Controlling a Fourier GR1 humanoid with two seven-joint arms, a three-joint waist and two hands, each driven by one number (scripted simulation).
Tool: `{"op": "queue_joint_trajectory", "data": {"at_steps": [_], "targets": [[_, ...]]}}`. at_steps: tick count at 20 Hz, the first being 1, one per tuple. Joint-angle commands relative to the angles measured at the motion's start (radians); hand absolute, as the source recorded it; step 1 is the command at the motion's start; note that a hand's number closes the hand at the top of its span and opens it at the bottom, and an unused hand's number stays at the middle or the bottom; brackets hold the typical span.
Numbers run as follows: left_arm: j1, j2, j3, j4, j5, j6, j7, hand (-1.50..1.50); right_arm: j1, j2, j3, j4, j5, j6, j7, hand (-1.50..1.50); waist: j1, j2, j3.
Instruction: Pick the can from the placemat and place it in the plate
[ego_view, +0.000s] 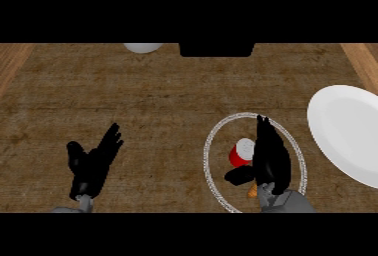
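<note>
**Two hands over the counter, the right one closing around the can**

Two black hands are showing at the near edge of the brown wooden counter (170, 95). The right hand (270, 155) is lying over the round placemat (214, 145), a brown disc with a pale ring border, and its fingers (264, 131) are stretching along the right side of the red can (240, 154) while the thumb is curling in on the near side of it, so the can is sitting partly enclosed, on the placemat. The left hand (92, 162) is resting well to the left, fingers straight and spread, holding nothing. The white plate (347, 132) is lying just right of the placemat, running off the right edge. A pale rounded object (143, 47) and a dark block (217, 49) are sitting at the far edge.
</note>
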Motion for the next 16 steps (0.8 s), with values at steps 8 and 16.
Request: {"op": "queue_joint_trajectory", "data": {"at_steps": [8,16], "targets": [[-0.023,-0.008,0.052,-0.020,-0.027,-0.024,0.078,0.00,-0.038,0.070,-0.022,0.160,0.078,0.089,-0.052,1.50,0.000,0.001,-0.001],[-0.002,-0.032,0.079,0.025,-0.035,-0.084,0.004,0.00,-0.035,0.071,-0.013,0.121,0.239,0.036,-0.067,1.50,-0.003,0.001,-0.002]]}}
